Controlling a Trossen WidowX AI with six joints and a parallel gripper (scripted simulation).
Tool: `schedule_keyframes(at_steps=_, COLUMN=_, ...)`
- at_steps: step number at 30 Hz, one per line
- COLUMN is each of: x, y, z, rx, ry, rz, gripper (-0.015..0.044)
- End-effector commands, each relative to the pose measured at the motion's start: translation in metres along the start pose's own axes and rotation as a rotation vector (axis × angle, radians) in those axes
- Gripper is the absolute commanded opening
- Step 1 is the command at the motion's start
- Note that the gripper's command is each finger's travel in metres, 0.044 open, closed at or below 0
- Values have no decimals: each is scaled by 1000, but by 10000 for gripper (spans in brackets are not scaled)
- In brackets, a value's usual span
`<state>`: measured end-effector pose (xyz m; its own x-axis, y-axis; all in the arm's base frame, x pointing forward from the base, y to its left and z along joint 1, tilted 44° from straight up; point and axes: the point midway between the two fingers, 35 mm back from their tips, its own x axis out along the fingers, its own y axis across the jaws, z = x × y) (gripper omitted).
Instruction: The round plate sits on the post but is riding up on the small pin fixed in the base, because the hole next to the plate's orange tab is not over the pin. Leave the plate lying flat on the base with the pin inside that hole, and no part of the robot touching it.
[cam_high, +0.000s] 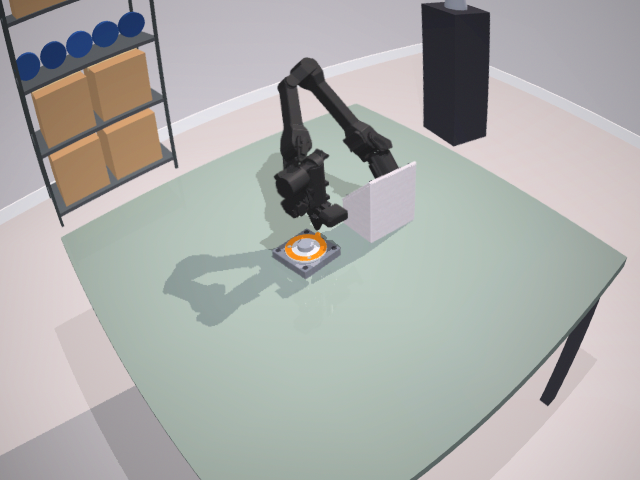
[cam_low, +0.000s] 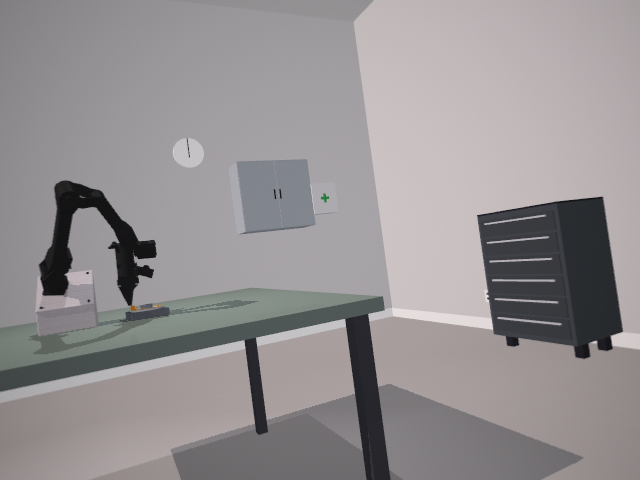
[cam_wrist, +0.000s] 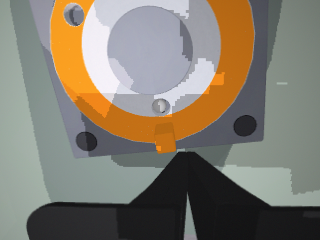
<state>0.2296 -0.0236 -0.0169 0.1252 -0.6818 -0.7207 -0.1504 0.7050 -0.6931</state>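
Bright, hard shadows, top view warped
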Motion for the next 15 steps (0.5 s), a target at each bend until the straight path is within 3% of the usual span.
schedule_keyframes(at_steps=1, x=-16, y=1, z=3, rx=9, ry=-12, rz=8, gripper=0)
schedule_keyframes(at_steps=7, x=-40, y=1, z=0, rx=9, ry=-12, rz=7, gripper=0)
schedule_keyframes(at_steps=15, x=-32, y=1, z=0, rx=1, ry=-9, rz=2, gripper=0)
